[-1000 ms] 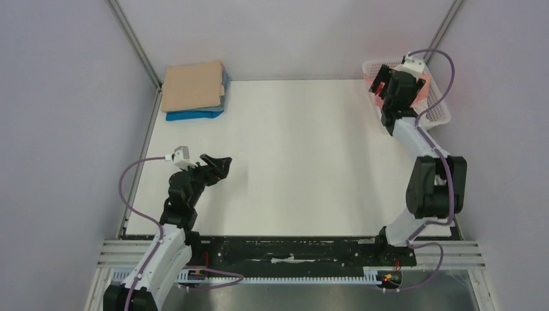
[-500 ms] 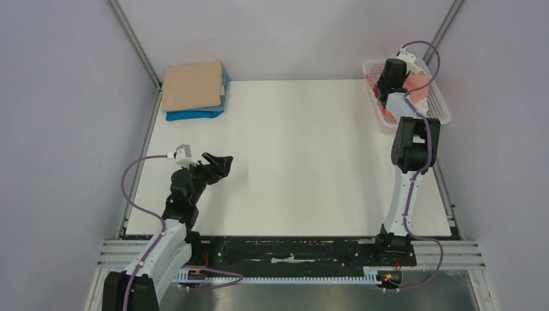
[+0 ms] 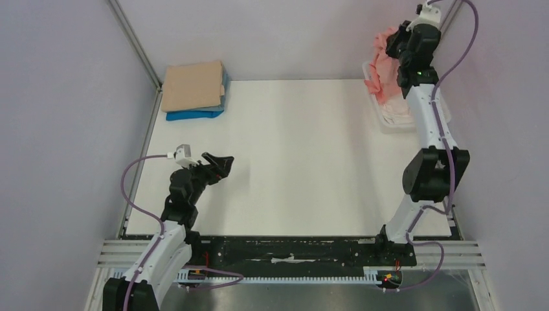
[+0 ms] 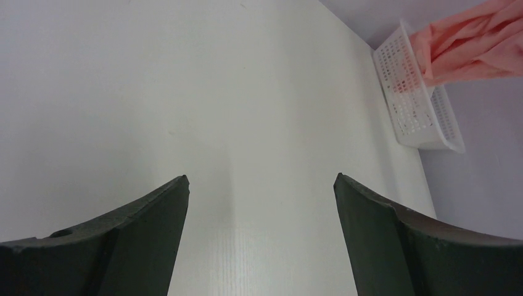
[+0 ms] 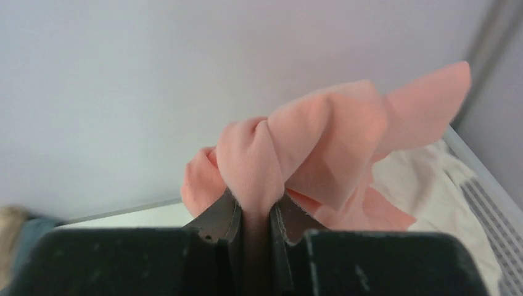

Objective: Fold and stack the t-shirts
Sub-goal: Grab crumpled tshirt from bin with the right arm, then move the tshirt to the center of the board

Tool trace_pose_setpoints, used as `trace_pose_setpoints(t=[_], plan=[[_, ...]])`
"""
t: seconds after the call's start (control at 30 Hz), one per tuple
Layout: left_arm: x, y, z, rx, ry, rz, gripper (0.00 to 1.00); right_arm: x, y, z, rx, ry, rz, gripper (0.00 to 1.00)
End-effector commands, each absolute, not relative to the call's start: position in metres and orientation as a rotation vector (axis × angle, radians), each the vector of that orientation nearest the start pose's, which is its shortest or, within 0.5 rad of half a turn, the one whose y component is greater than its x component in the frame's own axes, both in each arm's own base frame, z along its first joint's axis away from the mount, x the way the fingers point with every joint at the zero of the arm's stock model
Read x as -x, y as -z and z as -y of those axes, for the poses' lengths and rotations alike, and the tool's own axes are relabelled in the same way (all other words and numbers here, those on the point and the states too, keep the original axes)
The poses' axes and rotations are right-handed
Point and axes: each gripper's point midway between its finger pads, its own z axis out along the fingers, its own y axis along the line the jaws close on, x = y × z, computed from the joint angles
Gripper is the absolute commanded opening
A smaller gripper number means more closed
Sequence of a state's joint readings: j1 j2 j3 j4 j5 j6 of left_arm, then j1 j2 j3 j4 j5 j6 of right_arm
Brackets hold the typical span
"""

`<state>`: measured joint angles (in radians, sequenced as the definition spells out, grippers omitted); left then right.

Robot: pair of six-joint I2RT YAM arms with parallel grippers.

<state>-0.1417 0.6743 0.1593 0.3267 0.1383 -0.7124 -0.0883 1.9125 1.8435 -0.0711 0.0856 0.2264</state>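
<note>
Lilac walls (image 3: pixel 291 32), white table (image 3: pixel 298 162) — pink t-shirt (image 3: pixel 382 68)

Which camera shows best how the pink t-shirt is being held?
The right wrist view: the right gripper is shut on a twisted fold of the salmon-pink t-shirt. The top external view shows it hanging high, grip hidden. The left wrist view shows only distant cloth above the white basket.

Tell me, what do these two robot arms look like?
Both the left arm and the right arm are slim white tubes joined by chunky black housings. A lilac cable loops loosely alongside each, running to a small white camera block at the wrist. The jaws are two dark, matt, tapered blades.
</note>
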Motion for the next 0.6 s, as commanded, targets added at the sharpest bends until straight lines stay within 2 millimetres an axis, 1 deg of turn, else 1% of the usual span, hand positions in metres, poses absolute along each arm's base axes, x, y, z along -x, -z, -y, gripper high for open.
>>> trace_pose_setpoints(t=[0.0, 0.03, 0.1, 0.17, 0.27, 0.33, 0.4, 0.47, 0.53, 0.57], plan=[[-0.281, -0.166, 0.103, 0.395, 0.836, -1.722, 0.93, -0.509, -0.496, -0.073, 0.078, -0.393, -1.436, 0.0], [-0.28, -0.168, 0.104, 0.397, 0.846, -1.723, 0.93, -0.493, -0.507, -0.099, 0.146, -0.448, -1.415, 0.0], [-0.279, -0.17, 0.106, 0.397, 0.861, -1.726, 0.93, -0.459, -0.532, -0.137, 0.244, -0.525, -1.358, 0.0], [-0.276, -0.17, 0.107, 0.404, 0.867, -1.747, 0.93, -0.427, -0.553, -0.167, 0.32, -0.61, -1.297, 0.0], [-0.271, -0.174, 0.108, 0.416, 0.873, -1.766, 0.93, -0.388, -0.573, -0.2, 0.39, -0.784, -1.22, 0.0], [-0.267, -0.183, 0.11, 0.418, 0.899, -1.768, 0.93, -0.374, -0.575, -0.216, 0.407, -0.846, -1.204, 0.0], [-0.261, -0.191, 0.115, 0.409, 0.94, -1.766, 0.93, -0.367, -0.566, -0.23, 0.424, -0.88, -1.205, 0.0], [-0.254, -0.196, 0.117, 0.408, 0.966, -1.772, 0.93, -0.37, -0.54, -0.238, 0.401, -0.903, -1.257, 0.0], [-0.246, -0.191, 0.116, 0.43, 0.963, -1.8, 0.93, -0.383, -0.49, -0.239, 0.342, -0.901, -1.35, 0.0], [-0.243, -0.187, 0.114, 0.454, 0.953, -1.817, 0.93, -0.388, -0.467, -0.236, 0.296, -0.884, -1.39, 0.0]])
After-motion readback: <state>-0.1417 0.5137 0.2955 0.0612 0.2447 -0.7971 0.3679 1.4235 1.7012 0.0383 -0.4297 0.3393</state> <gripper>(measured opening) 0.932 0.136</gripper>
